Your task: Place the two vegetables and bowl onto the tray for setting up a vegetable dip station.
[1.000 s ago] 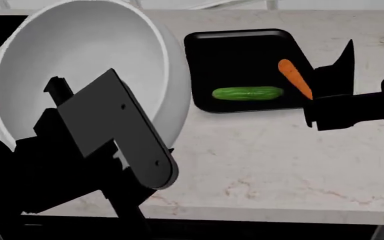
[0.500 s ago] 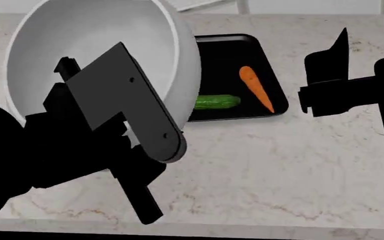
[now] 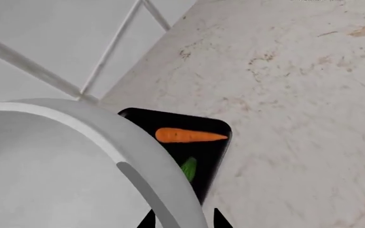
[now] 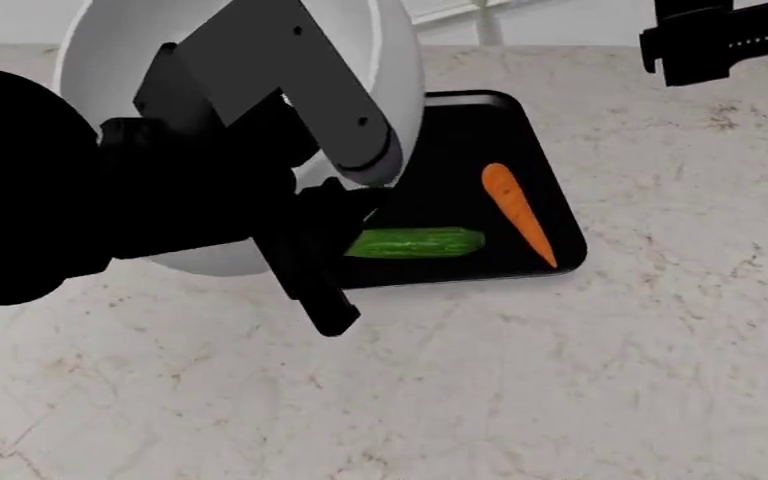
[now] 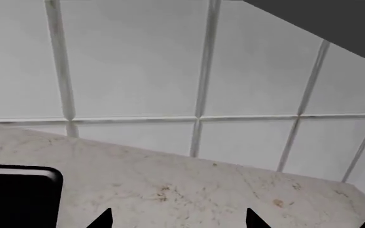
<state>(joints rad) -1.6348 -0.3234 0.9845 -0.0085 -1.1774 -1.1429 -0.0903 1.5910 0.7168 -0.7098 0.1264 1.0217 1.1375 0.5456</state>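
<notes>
Counter (image 4: 598, 380) marbled, carrying tray.
Bowl (image 4: 237, 60) carried tilted over tray's left part, likely for setting down; rim clamped in left tool (image 3: 181, 219).
Tray (image 4: 544, 200) flat on counter.
Cucumber (image 4: 418, 242), carrot (image 4: 515, 212) lying on tray.
Left wrist view alone showing rim between jaws.
Right tool (image 5: 177, 217) parted, empty, raised clear; head view showing only arm.

There are one bowl (image 4: 391, 90), one tray (image 4: 544, 215), one carrot (image 4: 516, 215), one cucumber (image 4: 415, 242) and two robot arms.
</notes>
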